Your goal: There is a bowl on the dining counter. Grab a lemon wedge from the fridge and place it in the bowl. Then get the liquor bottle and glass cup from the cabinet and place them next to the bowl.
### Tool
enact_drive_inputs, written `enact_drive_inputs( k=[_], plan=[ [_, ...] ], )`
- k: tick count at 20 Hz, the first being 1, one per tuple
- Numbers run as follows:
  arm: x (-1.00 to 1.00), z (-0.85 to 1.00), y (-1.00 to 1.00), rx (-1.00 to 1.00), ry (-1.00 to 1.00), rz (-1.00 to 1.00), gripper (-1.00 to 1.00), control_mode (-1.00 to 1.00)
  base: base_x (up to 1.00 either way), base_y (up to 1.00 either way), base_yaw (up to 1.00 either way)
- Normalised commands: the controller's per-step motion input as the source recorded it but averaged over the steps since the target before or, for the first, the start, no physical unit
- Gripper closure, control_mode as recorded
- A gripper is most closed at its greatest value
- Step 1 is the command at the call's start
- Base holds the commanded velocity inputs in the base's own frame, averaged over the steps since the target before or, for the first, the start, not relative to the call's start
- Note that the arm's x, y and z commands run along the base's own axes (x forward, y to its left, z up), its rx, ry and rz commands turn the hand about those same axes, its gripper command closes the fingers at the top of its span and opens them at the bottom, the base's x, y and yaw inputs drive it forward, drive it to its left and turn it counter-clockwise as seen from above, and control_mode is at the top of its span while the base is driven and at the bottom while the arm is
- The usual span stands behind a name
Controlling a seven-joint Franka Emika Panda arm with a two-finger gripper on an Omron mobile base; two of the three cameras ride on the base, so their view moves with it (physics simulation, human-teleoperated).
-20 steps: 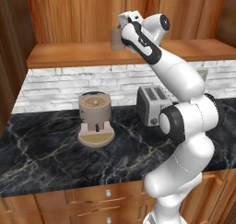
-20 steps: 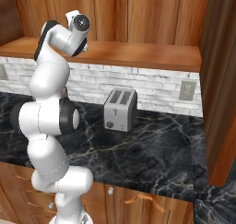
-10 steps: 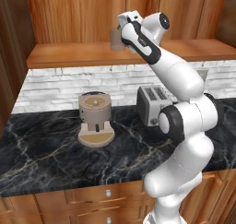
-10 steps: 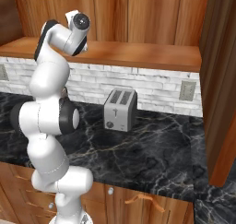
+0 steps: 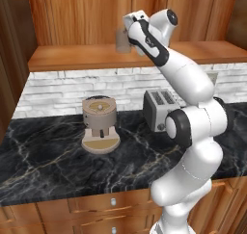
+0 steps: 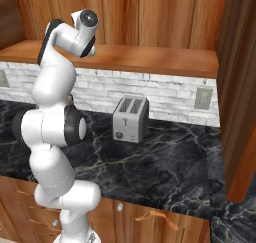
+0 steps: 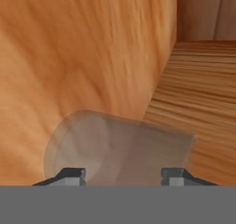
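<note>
My hand [image 7: 122, 174] reaches up to the cabinet shelf [image 5: 77, 57], where the glass cup [image 7: 115, 149] stands against the wooden back wall. In the hand view the cup lies between my two fingertips [image 7: 69, 176], which stand partway closed on either side of it; I cannot tell whether they press on the glass yet. I approach from the side so the fingers can bracket its wall. The toaster [image 5: 159, 109] and coffee machine [image 5: 99, 123] stand on the bench [image 5: 53, 161] below.
</note>
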Motion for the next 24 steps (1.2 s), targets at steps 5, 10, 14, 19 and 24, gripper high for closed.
enact_drive_inputs(
  k=[5,10,14,19,24],
  plan=[
    [-0.27,-0.09,0.0,0.0,-0.09,0.01,1.0,-1.0,0.0,0.0,0.0],
    [-0.43,-0.19,0.0,0.0,-0.15,0.0,1.0,-1.0,0.0,0.0,0.0],
    [-0.64,-0.18,0.02,0.0,-0.14,0.0,1.0,-1.0,0.0,0.0,0.0],
    [-0.92,0.24,-0.1,0.0,-0.07,0.0,1.0,-1.0,0.0,0.0,0.0],
    [-0.83,0.35,-0.02,0.0,0.05,0.0,1.0,-1.0,0.0,0.0,0.0]
  ],
)
